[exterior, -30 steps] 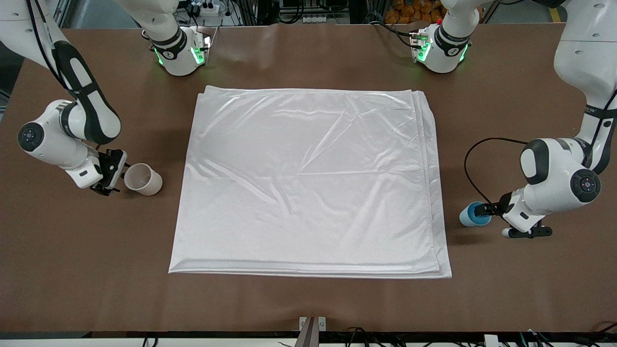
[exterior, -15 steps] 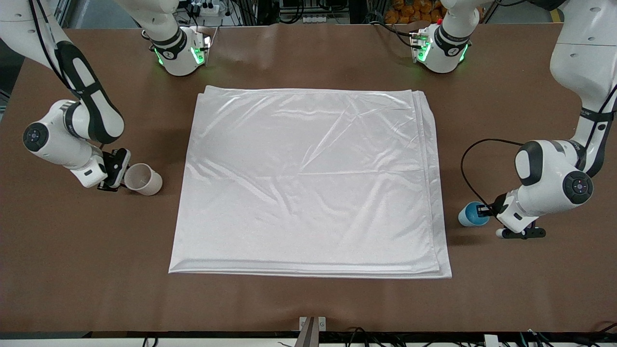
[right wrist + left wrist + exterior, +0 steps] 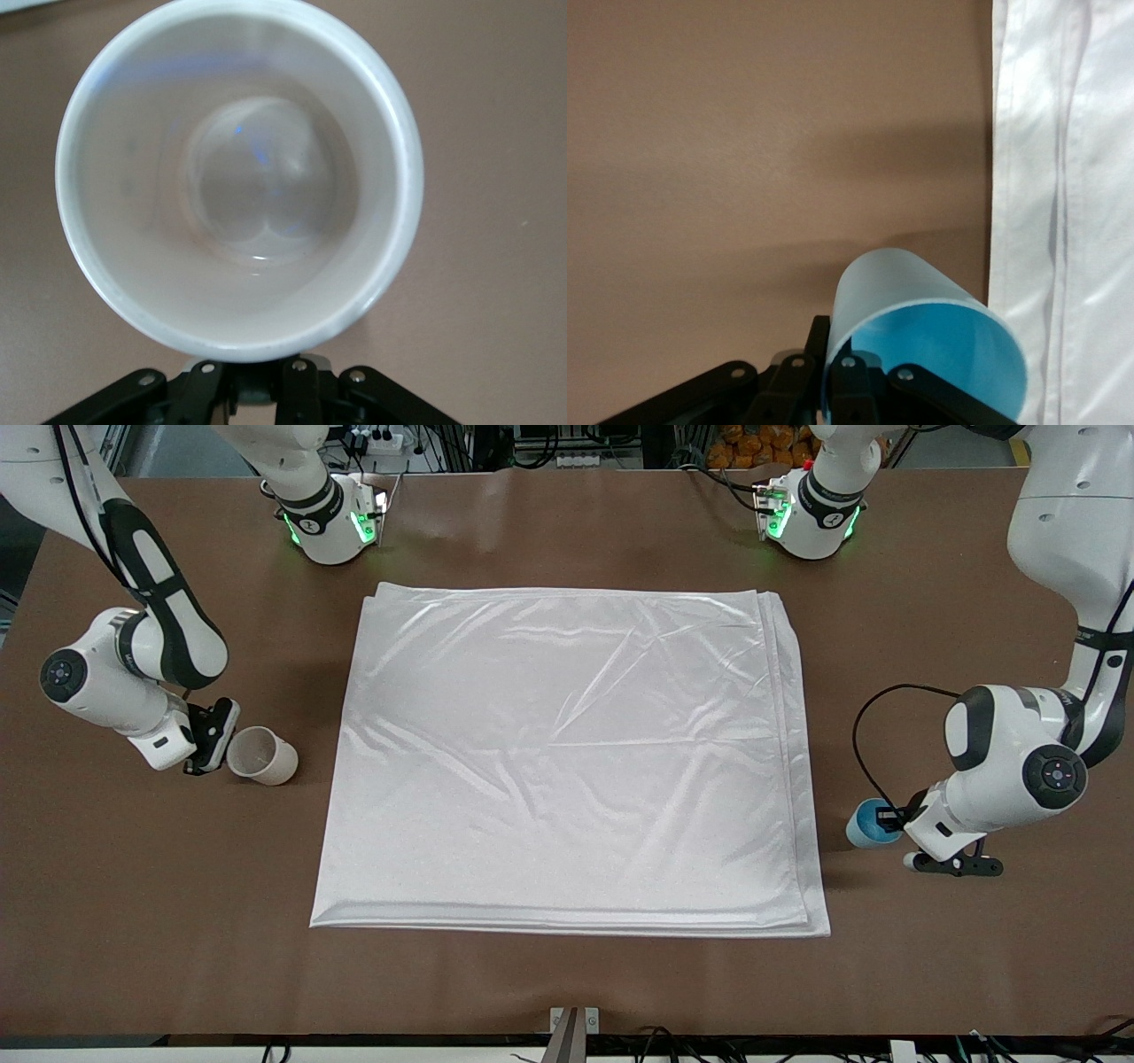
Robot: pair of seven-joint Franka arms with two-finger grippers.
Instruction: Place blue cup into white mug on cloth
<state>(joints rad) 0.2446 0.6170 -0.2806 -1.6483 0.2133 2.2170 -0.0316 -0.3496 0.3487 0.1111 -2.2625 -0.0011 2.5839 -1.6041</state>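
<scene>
The white cloth (image 3: 567, 762) lies spread over the middle of the table. The blue cup (image 3: 861, 825) sits just off the cloth's edge toward the left arm's end, with its mouth turned to my left gripper (image 3: 889, 815). In the left wrist view the left gripper (image 3: 833, 363) is shut on the blue cup (image 3: 921, 328), one finger inside the wall and one outside. The white mug (image 3: 261, 755) sits off the cloth toward the right arm's end. My right gripper (image 3: 221, 737) is against it. In the right wrist view the right gripper (image 3: 257, 379) is shut under the rim of the white mug (image 3: 239, 177). Its handle is hidden.
Both arm bases (image 3: 332, 522) (image 3: 811, 518) stand at the table's edge farthest from the front camera. A black cable (image 3: 873, 717) loops over the table beside the left arm. In the left wrist view the cloth's layered edge (image 3: 1063, 177) runs right beside the cup.
Both grippers have closed, the left on the blue cup's wall and the right at the white mug. Both hands shifted slightly, and the cup and mug barely moved.
</scene>
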